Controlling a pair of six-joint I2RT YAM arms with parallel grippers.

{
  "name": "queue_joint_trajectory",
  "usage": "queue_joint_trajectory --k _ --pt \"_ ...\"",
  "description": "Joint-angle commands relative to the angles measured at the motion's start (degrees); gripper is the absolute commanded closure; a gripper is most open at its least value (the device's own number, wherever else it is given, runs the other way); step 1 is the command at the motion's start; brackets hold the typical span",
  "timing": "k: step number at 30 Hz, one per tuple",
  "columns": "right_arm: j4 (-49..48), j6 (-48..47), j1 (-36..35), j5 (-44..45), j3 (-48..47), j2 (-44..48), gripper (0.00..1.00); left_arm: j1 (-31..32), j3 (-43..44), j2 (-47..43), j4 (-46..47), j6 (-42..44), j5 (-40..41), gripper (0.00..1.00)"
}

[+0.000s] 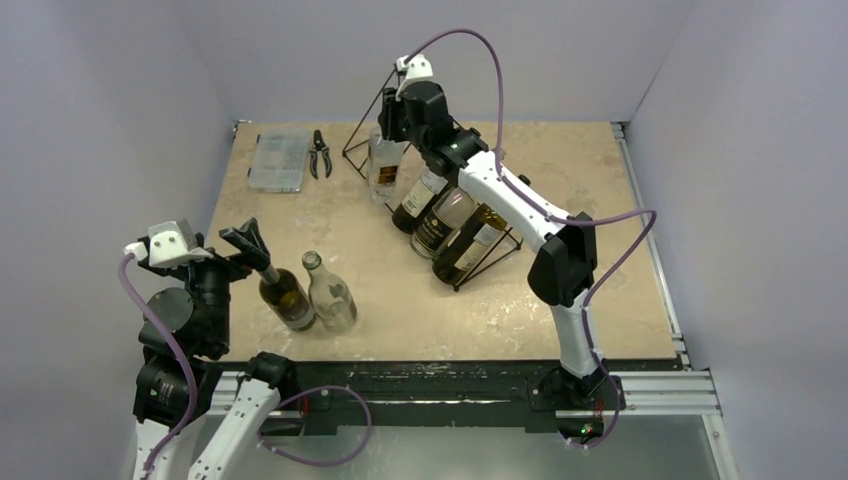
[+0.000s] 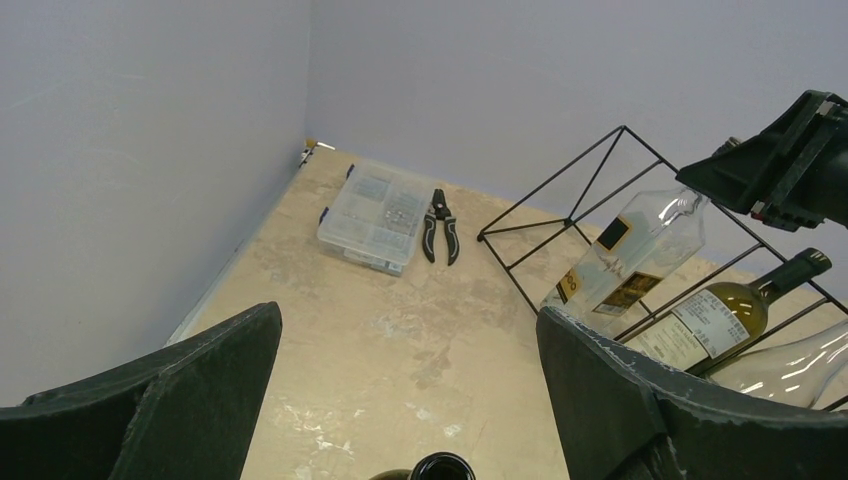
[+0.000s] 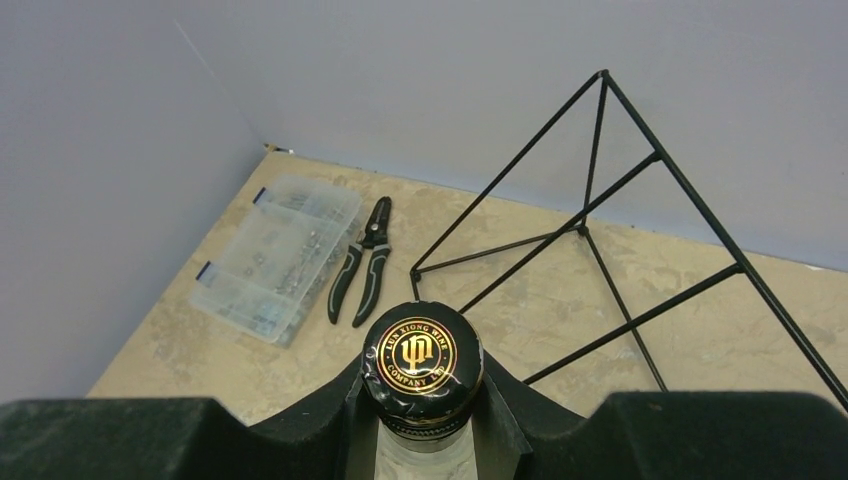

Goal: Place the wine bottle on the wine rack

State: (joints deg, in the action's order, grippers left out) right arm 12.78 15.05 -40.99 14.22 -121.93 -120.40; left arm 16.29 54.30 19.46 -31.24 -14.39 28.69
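The black wire wine rack (image 1: 357,135) stands at the back middle of the table and holds three bottles (image 1: 446,218) side by side. My right gripper (image 1: 393,122) is shut on the neck of a clear wine bottle (image 1: 385,165), which leans neck-up in the rack's far-left slot. In the right wrist view its black cap with a gold logo (image 3: 422,358) sits between my fingers. My left gripper (image 1: 250,245) is open at the neck of a dark bottle (image 1: 286,297) standing on the table. That bottle's mouth (image 2: 441,468) shows between the spread fingers (image 2: 640,400).
A clear empty bottle (image 1: 330,295) stands beside the dark one at the front left. A clear plastic parts box (image 1: 278,160) and black pliers (image 1: 320,152) lie at the back left. Grey walls close in the back and both sides.
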Motion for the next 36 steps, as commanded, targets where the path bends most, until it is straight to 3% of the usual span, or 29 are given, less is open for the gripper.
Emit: queue_joint_trajectory --k 1,19,36 --pt "-10.71 5.54 2.39 -3.62 -4.15 3.38 1.0 0.05 0.78 0.12 0.65 -0.77 -1.28 0.0" --pt "-11.27 12.63 6.65 -8.57 -1.74 0.38 1.0 0.01 1.02 0.84 0.39 -1.0 -2.26 0.0" --pt "-9.23 12.2 8.04 -8.54 -0.33 -1.58 1.0 -0.21 1.1 1.36 0.42 -1.25 -3.04 0.0"
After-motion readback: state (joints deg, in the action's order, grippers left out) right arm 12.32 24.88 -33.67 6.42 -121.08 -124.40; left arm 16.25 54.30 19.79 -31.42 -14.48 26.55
